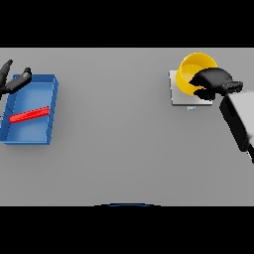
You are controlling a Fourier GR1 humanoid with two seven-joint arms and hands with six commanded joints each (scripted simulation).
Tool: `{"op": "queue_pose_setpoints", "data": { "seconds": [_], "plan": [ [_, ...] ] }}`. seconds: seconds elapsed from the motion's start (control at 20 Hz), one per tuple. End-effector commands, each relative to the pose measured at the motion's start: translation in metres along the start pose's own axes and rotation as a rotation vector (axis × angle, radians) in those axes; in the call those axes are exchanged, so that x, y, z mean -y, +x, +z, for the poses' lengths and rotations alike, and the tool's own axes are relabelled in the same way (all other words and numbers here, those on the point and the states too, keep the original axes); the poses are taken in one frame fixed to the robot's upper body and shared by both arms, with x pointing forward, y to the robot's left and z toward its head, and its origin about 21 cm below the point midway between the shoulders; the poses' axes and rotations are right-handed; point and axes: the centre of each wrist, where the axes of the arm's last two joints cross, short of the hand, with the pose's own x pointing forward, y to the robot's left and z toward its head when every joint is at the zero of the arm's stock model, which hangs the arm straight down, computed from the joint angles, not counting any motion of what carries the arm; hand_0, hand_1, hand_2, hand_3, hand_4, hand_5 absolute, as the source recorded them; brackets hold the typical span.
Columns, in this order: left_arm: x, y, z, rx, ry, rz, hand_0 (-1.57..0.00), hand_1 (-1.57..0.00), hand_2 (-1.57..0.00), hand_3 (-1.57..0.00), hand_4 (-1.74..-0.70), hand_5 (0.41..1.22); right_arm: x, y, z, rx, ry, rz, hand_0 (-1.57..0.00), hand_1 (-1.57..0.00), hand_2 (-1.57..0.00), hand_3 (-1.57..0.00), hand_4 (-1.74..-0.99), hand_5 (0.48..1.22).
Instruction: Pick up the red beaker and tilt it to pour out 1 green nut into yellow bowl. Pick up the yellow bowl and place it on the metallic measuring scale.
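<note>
The yellow bowl [193, 70] sits tilted over the metallic measuring scale [179, 93] at the right rear of the table. My right hand [214, 81] grips the bowl's near right rim, fingers curled round it, and hides part of the scale. The red beaker [30, 115] lies on its side inside the blue bin [52, 106] at the left. My left hand [14, 82] hovers over the bin's far left corner with fingers straight and spread. No green nut is visible.
My right forearm [238, 121] runs from the right edge toward the scale. The blue bin's walls stand close to the table's left edge.
</note>
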Motion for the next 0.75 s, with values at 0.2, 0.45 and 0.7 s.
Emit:
{"op": "queue_pose_setpoints", "data": {
  "seconds": [0.2,0.45,0.7],
  "plan": [
    [0.0017,0.0029,0.0002,0.005,-0.003,0.016,0.00,0.00,0.00,0.00,-0.84,0.764,0.0016,0.0028,-0.0023,-0.008,0.031,-0.084,-0.61,-0.56,-0.47,-0.39,-1.496,0.890],
    [0.0020,0.0023,0.0011,0.004,-0.005,0.015,0.00,0.00,0.00,0.00,-0.83,0.752,-0.0004,0.0013,-0.0013,-0.007,0.044,-0.048,-0.20,-0.19,-0.15,-0.13,-1.435,0.817],
    [0.0024,0.0069,0.0023,0.010,0.003,0.009,0.00,0.00,0.00,0.00,-0.83,0.760,0.0017,0.0033,-0.0015,-0.027,0.077,-0.038,-0.06,-0.06,-0.05,-0.04,-1.390,0.779]
  ]
}}
